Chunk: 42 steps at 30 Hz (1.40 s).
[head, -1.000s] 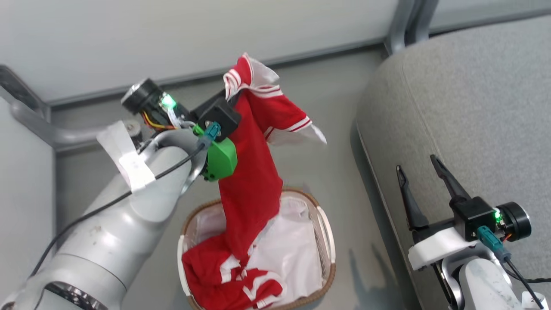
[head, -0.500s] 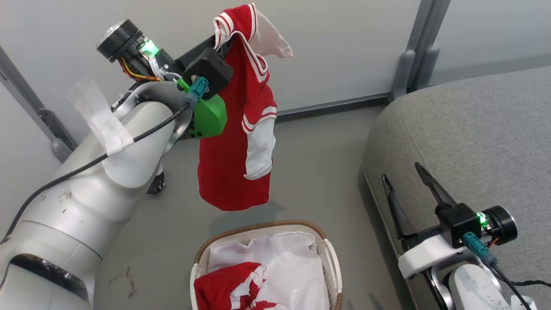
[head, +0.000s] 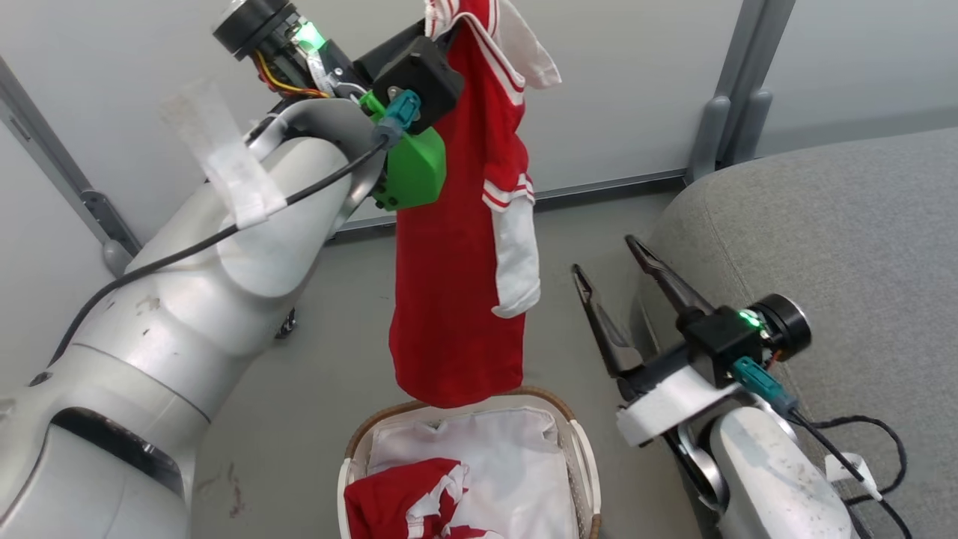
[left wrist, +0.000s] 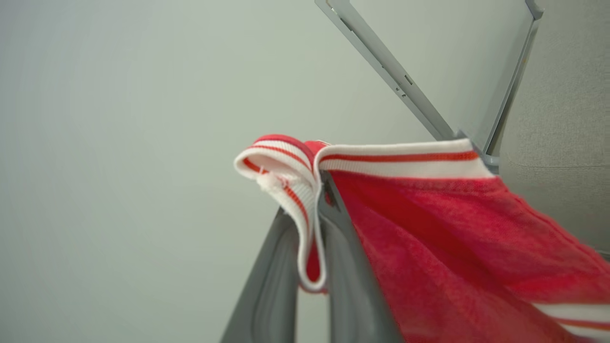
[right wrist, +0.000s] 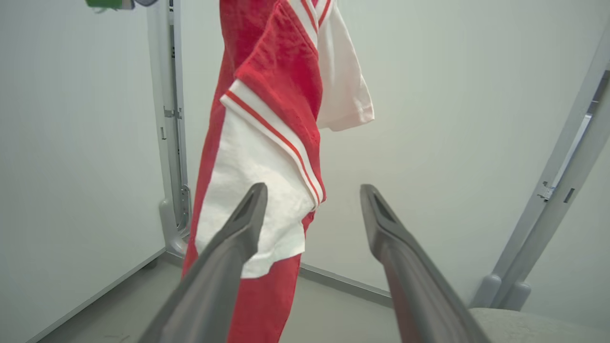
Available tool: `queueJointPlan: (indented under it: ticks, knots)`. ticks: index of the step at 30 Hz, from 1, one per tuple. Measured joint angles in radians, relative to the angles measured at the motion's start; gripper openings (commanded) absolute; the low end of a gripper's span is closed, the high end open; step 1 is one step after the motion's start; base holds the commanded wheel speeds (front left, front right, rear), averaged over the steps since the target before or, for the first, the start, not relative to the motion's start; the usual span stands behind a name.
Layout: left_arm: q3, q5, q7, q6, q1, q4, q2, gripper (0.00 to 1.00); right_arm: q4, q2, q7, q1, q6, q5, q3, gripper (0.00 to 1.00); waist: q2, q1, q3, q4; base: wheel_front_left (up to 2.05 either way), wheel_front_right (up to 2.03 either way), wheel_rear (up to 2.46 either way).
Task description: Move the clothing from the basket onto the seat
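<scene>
**Left claw** (left wrist: 306, 202): clenched on the white-and-red striped trim of a soft red sports garment with white stripes and a white sleeve panel (head: 449, 299). In the left wrist view the trim is folded over and pinched between the two dark fingers.

**Held garment:** it hangs full length from the left claw, raised high in front of the pale grey wall (head: 621, 90). It is clear of the grey floor (head: 322, 374). In the head view its lower hem overlaps the far rim of the basket; contact cannot be determined. It does not touch the seat.

**Basket:** a small oval white basket with a brown woven rim (head: 552, 397) stands on the floor at the bottom of the head view. It has a white cloth liner (head: 509, 464). A second red garment with white markings (head: 385, 501) lies crumpled in its left part, on the liner.

**Right claw** (head: 602, 254): released, fingers spread wide, grasping nothing. It is pointed toward the hanging garment, near its white sleeve panel but apart from it, just beside the rounded corner of the seat.

**Seat:** a large grey fabric-upholstered sofa seat with stitched seams (head: 823, 239), to the right of the basket.
</scene>
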Motion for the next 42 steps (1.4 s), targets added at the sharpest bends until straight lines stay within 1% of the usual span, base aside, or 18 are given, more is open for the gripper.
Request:
queueJointPlan:
  ticks: [3, 6, 8, 13, 20, 21, 22, 24, 25, 34, 39, 40, 41, 42]
  knots:
    - [-0.024, -0.013, 0.015, 0.000, -0.013, 0.001, -0.030, 0.00, 0.025, 0.001, 0.000, -0.050, 0.000, 0.072, 0.061, 1.00, 0.0000, 0.0000, 0.000, 0.015, 0.00, 0.00, 0.00]
    - [-0.046, -0.032, 0.025, -0.002, -0.026, 0.003, -0.058, 0.00, 0.064, 0.001, 0.000, -0.110, 0.000, 0.083, 0.103, 1.00, 0.0000, 0.0000, -0.001, 0.031, 0.00, 0.00, 0.00]
    - [-0.061, -0.043, 0.025, -0.002, -0.035, 0.000, -0.075, 0.00, 0.095, 0.002, 0.000, -0.143, 0.000, 0.096, 0.109, 1.00, 0.0000, 0.0000, -0.001, 0.045, 0.00, 0.00, 0.00]
    - [-0.091, -0.061, 0.015, -0.002, -0.046, -0.012, -0.102, 0.00, 0.175, 0.000, 0.000, -0.193, 0.000, 0.110, 0.060, 1.00, 0.0000, 0.0000, -0.001, 0.076, 0.00, 0.00, 0.00]
    - [-0.116, -0.087, -0.020, -0.002, -0.046, -0.034, -0.114, 0.00, 0.281, 0.000, -0.001, -0.244, 0.000, 0.083, -0.005, 1.00, 0.0000, 0.0001, 0.000, 0.116, 0.00, 0.00, 0.00]
    - [-0.118, -0.089, -0.021, -0.002, -0.044, -0.036, -0.114, 0.00, 0.288, 0.000, -0.001, -0.247, 0.000, 0.080, -0.010, 0.52, 0.0000, 0.0001, 0.000, 0.119, 0.00, 0.00, 0.00]
    - [-0.119, -0.095, -0.025, -0.002, -0.042, -0.036, -0.115, 0.00, 0.299, 0.000, 0.000, -0.249, 0.000, 0.080, -0.014, 0.43, 0.0000, 0.0001, 0.000, 0.122, 0.00, 0.00, 0.00]
    - [-0.119, -0.105, -0.028, -0.002, -0.033, -0.036, -0.116, 0.00, 0.317, 0.000, -0.001, -0.255, 0.000, 0.080, -0.018, 0.08, 0.0000, 0.0000, 0.000, 0.124, 0.00, 0.00, 0.00]
    - [-0.117, -0.109, -0.028, -0.002, -0.028, -0.036, -0.116, 0.00, 0.321, 0.000, -0.001, -0.258, 0.000, 0.080, -0.018, 0.00, 0.0000, 0.0000, -0.001, 0.124, 0.00, 0.00, 0.00]
    - [-0.089, -0.172, -0.043, 0.003, 0.036, -0.037, -0.093, 0.00, 0.331, 0.000, -0.001, -0.266, 0.000, 0.071, -0.020, 0.00, 0.0000, 0.0000, -0.005, 0.112, 0.00, 0.00, 0.00]
    - [-0.080, -0.190, -0.056, 0.008, 0.070, -0.041, -0.082, 0.00, 0.329, 0.000, -0.001, -0.266, 0.000, 0.058, -0.029, 0.00, 0.0000, 0.0001, -0.009, 0.106, 0.00, 0.00, 0.00]
    - [-0.078, -0.198, -0.060, 0.010, 0.081, -0.041, -0.079, 0.21, 0.328, 0.000, -0.001, -0.266, 0.000, 0.053, -0.032, 0.00, 0.0000, 0.0001, -0.009, 0.104, 0.00, 0.00, 0.00]
    - [-0.075, -0.208, -0.064, 0.010, 0.094, -0.041, -0.075, 0.34, 0.326, 0.001, -0.001, -0.266, 0.000, 0.049, -0.037, 0.00, 0.0000, 0.0000, -0.010, 0.103, 0.00, 0.00, 0.00]
    - [-0.072, -0.216, -0.066, 0.011, 0.105, -0.041, -0.073, 0.61, 0.324, 0.000, -0.001, -0.266, 0.000, 0.044, -0.041, 0.00, 0.0000, 0.0001, -0.010, 0.102, 0.00, 0.00, 0.00]
